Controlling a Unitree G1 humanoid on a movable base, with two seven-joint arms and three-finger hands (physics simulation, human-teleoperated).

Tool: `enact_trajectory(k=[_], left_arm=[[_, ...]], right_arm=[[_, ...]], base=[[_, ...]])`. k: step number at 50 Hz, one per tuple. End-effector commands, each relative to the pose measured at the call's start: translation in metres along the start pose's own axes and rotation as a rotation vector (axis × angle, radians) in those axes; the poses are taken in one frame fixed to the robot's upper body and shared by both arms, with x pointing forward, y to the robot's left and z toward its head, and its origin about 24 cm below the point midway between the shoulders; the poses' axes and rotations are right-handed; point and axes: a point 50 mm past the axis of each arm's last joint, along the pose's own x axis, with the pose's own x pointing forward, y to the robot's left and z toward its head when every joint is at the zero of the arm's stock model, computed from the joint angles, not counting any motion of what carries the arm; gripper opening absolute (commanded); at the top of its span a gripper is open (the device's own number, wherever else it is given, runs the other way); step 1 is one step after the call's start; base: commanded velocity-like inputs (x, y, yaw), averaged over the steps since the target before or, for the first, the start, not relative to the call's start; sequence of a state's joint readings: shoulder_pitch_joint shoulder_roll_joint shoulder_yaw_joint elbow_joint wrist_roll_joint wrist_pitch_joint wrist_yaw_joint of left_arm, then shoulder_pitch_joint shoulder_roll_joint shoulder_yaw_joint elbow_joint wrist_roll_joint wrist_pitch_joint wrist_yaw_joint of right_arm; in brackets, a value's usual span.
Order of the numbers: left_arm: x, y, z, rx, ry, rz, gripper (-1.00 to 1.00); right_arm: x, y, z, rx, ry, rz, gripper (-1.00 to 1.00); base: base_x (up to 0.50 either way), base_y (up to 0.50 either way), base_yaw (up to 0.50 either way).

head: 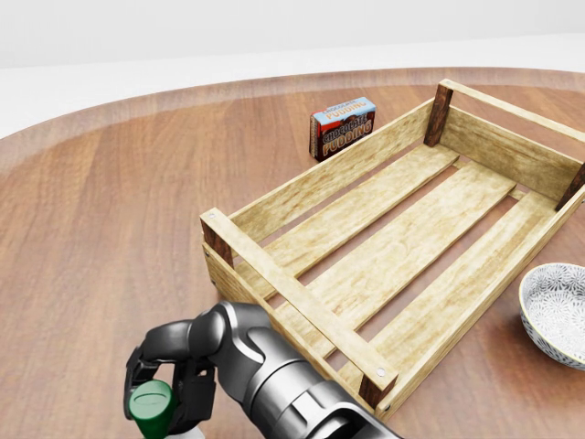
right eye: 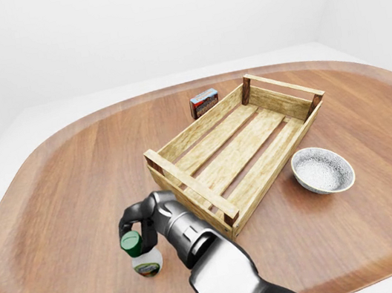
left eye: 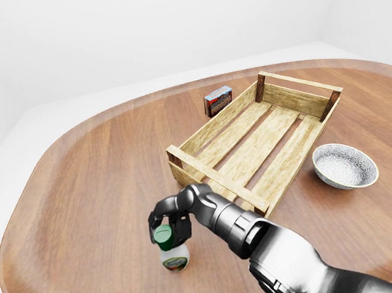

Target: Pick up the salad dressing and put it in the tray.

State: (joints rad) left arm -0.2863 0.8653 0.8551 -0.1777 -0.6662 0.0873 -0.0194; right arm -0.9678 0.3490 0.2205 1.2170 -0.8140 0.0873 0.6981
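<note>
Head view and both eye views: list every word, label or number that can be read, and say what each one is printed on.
"PUDDING": on the face of the small box standing beside the wooden tray.
A smaller line above it on the same box: too blurred to read.
Label on the salad dressing bottle, under the right hand: too small to read.
The bowl carries a pattern, no text.

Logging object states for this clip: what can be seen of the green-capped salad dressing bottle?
The small salad dressing bottle has a round green cap, a pale whitish body and a green-and-brown label. It stands upright on the brown wooden table, left of the slatted wooden tray in the right-eye view. The right hand wraps dark fingers around its neck, just under the cap.
</note>
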Motion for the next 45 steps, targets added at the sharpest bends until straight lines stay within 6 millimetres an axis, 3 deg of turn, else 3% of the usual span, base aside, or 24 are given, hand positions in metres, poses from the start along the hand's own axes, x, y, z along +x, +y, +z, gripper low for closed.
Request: enact_trajectory(k=[1, 13, 18, 22, 30, 35, 43, 45], left_arm=[[0.000, -0.001, -0.002, 0.000, 0.006, -0.004, 1.00], [0.000, -0.001, -0.004, 0.006, 0.013, -0.004, 1.00], [-0.001, -0.001, -0.003, 0.007, 0.011, -0.007, 1.00], [-0.001, -0.003, -0.003, 0.006, 0.010, -0.011, 1.00], [-0.001, -0.002, -0.004, 0.008, 0.013, -0.009, 1.00], [-0.002, -0.003, -0.005, 0.007, 0.015, -0.014, 1.00], [-0.002, -0.003, -0.005, 0.009, 0.014, -0.015, 1.00], [-0.002, -0.004, -0.005, 0.009, 0.015, -0.018, 1.00]], right_arm=[[0.003, 0.006, -0.009, 0.010, 0.030, 0.019, -1.00], [-0.002, -0.004, 0.001, -0.029, 0.018, -0.016, -1.00], [-0.014, -0.024, 0.019, -0.030, -0.042, -0.073, -1.00], [-0.037, -0.052, 0.051, -0.066, -0.123, -0.155, -1.00], [-0.079, -0.086, 0.108, -0.143, -0.265, -0.267, -1.00], [-0.104, -0.102, 0.127, -0.166, -0.313, -0.324, -1.00], [-0.139, -0.125, 0.137, -0.203, -0.309, -0.416, -1.00], [-0.155, -0.135, 0.142, -0.225, -0.303, -0.461, -1.00]], base=[[0.00, 0.00, 0.00], [0.00, 0.00, 0.00], [0.00, 0.00, 0.00], [0.00, 0.00, 0.00], [0.00, 0.00, 0.00], [0.00, 0.00, 0.00], [0.00, 0.00, 0.00], [0.00, 0.00, 0.00]])
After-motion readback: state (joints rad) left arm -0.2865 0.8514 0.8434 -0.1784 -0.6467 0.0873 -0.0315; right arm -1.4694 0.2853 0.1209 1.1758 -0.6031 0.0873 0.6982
